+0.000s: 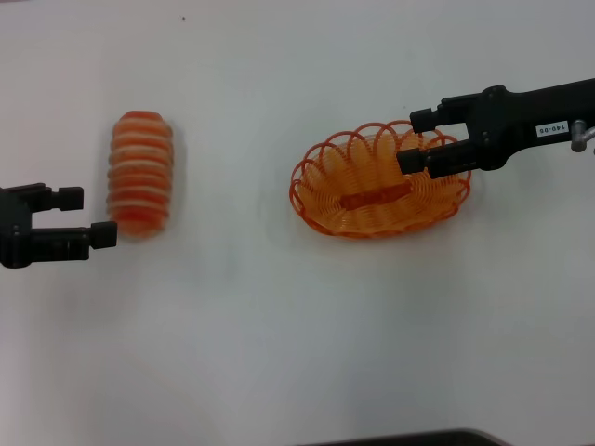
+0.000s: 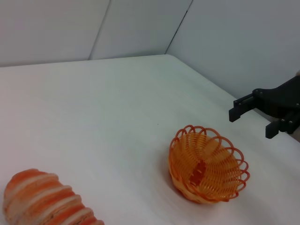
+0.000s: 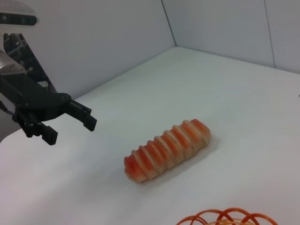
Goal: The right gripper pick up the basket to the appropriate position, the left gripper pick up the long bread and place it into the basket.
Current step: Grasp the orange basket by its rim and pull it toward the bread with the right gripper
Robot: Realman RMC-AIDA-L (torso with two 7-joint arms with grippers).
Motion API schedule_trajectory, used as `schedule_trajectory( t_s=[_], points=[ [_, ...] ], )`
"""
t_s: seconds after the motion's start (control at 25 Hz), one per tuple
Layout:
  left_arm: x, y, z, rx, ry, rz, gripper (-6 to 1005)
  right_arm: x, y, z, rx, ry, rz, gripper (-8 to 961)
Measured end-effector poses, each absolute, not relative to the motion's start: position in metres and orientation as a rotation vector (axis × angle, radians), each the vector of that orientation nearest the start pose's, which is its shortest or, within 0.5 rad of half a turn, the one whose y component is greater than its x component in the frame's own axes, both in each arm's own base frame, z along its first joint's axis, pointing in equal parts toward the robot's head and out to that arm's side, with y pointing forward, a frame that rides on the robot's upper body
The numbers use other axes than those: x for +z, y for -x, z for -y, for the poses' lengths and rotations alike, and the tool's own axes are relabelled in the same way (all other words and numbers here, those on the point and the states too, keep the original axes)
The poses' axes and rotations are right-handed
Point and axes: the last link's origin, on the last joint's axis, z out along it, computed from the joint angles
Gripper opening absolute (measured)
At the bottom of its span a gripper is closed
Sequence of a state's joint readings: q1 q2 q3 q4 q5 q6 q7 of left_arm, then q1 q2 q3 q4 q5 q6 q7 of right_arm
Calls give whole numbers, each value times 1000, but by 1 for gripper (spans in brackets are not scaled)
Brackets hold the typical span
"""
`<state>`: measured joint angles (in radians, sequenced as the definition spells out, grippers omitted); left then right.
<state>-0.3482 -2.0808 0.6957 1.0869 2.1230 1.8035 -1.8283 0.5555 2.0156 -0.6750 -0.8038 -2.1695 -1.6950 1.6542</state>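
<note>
The long bread [image 1: 141,172], ribbed orange-red and cream, lies on the white table at the left. My left gripper [image 1: 88,216] is open just to its left, apart from it, near the loaf's near end. The orange wire basket [image 1: 344,186] stands right of centre. My right gripper [image 1: 416,139] is open and hovers over the basket's right rim, one finger outside the rim and one above the inside. The left wrist view shows the basket [image 2: 208,164], the bread [image 2: 44,201] and the right gripper [image 2: 253,123] above and beyond the basket. The right wrist view shows the bread [image 3: 166,150], the left gripper [image 3: 70,130] and the basket's rim [image 3: 225,218].
The white table [image 1: 279,325] stretches between bread and basket. A dark edge [image 1: 400,439] shows at the bottom of the head view. Grey walls [image 2: 140,23] stand behind the table's far edge.
</note>
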Motion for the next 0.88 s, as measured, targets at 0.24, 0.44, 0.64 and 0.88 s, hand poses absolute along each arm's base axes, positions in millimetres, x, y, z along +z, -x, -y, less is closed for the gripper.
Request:
schedule_trajectory(
  t_s=[0.24,0.44,0.64,0.88],
  points=[
    [59,280,-283,-489,2729,1010,903,40,-264,-333,483,2825,-817,824],
    [59,279,-283,-491,2731,1016,904,39,-264,-332,486,2825,-823,824],
    [59,278,-284,-491,2728,1022,904,41,-262,-332,497,2828,-861,825],
    [60,279,-283,-491,2726,1033,904,75,-241,-356,423,2766,-1080,825]
  ],
)
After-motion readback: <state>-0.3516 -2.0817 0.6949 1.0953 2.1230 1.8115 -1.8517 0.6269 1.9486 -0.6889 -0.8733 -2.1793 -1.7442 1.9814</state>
